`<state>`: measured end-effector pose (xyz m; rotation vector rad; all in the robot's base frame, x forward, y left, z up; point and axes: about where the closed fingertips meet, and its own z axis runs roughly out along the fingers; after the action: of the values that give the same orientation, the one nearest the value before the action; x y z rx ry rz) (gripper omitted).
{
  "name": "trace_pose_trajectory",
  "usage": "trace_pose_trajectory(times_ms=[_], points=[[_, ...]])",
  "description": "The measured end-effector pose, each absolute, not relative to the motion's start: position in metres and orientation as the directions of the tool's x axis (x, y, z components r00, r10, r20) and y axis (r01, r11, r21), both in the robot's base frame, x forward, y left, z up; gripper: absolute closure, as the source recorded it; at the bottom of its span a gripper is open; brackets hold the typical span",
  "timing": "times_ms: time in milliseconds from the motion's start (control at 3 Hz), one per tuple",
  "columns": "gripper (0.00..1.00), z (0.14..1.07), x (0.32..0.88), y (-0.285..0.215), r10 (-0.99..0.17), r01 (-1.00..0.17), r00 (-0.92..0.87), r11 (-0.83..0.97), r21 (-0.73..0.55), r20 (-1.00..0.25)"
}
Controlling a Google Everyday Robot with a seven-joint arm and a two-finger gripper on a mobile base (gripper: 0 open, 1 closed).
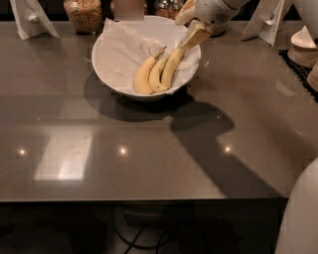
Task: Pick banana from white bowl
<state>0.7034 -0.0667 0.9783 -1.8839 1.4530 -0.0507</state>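
Note:
The white bowl, lined with crumpled white paper, stands at the back middle of the grey table. Three bananas lie in it side by side. The banana, the longest and slimmest, is the rightmost, its upper end pointing to the bowl's right rim. A small greenish one and a fat yellow one lie to its left. My gripper reaches in from the upper right and hangs over the bowl's right rim, open, with one tan finger at the banana's upper end. It holds nothing.
Glass jars stand behind the bowl. White card stands are at the back left and back right. Stacked off-white dishes sit on a black mat at the right edge. My white body fills the lower right corner.

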Motion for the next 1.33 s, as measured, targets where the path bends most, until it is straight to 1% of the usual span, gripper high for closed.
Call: trace_pose_trajectory(times_ms=[333, 667, 1000, 1333], points=[[0.66, 0.966, 0.713, -0.068, -0.856, -0.822, 0.356, -0.096, -0.561, -0.374], [0.5, 0.949, 0.722, -0.073, -0.863, -0.832, 0.345, -0.1, -0.545, -0.369], [0.47, 0.938, 0.729, -0.075, -0.866, -0.839, 0.339, -0.101, -0.535, -0.368], [0.39, 0.933, 0.736, -0.074, -0.865, -0.84, 0.343, -0.107, -0.532, -0.367]])
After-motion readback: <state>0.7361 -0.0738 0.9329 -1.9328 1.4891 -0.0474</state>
